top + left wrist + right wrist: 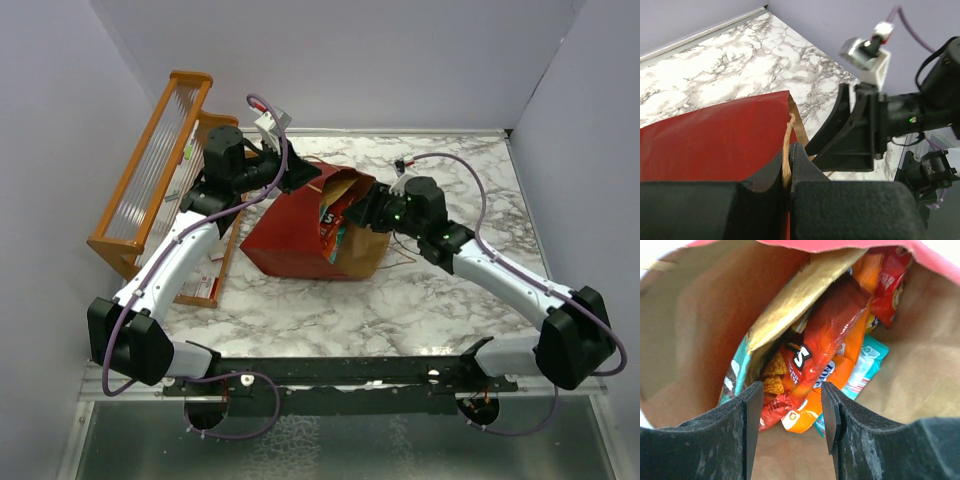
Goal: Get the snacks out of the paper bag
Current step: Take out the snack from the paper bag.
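1. While it lies on its side on the table (400,310), the paper bag (290,235) opens rightward.
2. Left arm stretches forward; left gripper (788,150) is clamped on the bag's twisted handle.
3. Right gripper (791,387), level at the mouth, has jaws half apart.
4. Doritos (825,335) lies between them inside; grip unclear.

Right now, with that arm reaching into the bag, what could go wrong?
The right fingers straddle only the end of the red chip packet; it could slip free or drag the orange packet beside it along. The left fingers pinch just the handle of the paper bag, which might tear or pull loose.
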